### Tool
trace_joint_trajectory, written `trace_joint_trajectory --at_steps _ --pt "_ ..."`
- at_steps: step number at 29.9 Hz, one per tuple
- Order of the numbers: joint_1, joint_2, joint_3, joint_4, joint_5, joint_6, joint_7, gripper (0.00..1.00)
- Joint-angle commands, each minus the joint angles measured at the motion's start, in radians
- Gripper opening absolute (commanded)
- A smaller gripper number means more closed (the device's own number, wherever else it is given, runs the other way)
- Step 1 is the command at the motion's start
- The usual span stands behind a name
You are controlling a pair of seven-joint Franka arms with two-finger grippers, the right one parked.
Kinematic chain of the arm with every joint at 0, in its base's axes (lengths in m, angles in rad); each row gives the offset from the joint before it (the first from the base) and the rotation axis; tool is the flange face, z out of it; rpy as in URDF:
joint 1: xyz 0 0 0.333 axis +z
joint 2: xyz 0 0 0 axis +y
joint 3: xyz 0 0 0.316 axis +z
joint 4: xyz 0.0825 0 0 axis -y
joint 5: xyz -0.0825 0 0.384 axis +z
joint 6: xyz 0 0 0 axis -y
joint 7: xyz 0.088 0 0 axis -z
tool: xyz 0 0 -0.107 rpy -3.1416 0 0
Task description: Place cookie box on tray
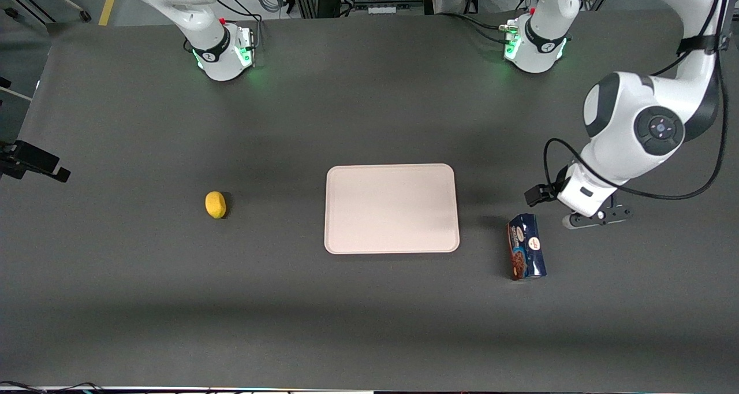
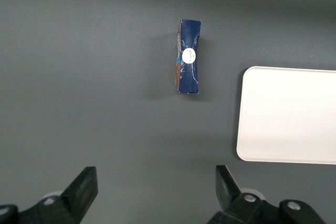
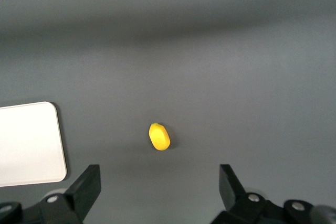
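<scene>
The cookie box [image 1: 526,246] is a small dark blue carton lying on the dark table toward the working arm's end, beside the tray. In the left wrist view the cookie box [image 2: 188,56] shows its white round logo. The tray [image 1: 391,208] is a large pale pinkish-white rectangle with rounded corners and nothing on it; two corners of the tray [image 2: 286,114] show in the left wrist view. My gripper [image 1: 594,216] hovers above the table, slightly farther from the front camera than the box and apart from it. Its fingers [image 2: 84,187] stand wide open with only bare table between them.
A small yellow lemon-like object [image 1: 215,204] lies toward the parked arm's end of the table, beside the tray; the right wrist view shows this lemon-like object [image 3: 159,136] too. Both arm bases [image 1: 534,41] stand at the table edge farthest from the front camera.
</scene>
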Motion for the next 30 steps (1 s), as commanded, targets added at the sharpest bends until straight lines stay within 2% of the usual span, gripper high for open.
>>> trace_joint_trajectory --at_steps 1,9,14,17,20,25,30 --pt "-0.008 -0.105 -0.008 0.035 0.004 -0.098 -0.008 0.03" --pt "-0.005 -0.170 -0.038 0.154 -0.002 -0.317 -0.003 0.04" --pt "-0.007 -0.174 -0.037 0.204 -0.047 -0.400 -0.002 0.04" --pt "-0.007 -0.177 -0.067 0.198 -0.091 -0.403 -0.043 0.04" --pt "-0.008 -0.174 -0.092 0.194 -0.142 -0.394 -0.199 0.04" --pt "-0.011 -0.161 -0.187 0.167 -0.130 -0.368 -0.295 0.04" --pt "-0.017 -0.161 -0.257 0.041 -0.105 -0.219 -0.419 0.04"
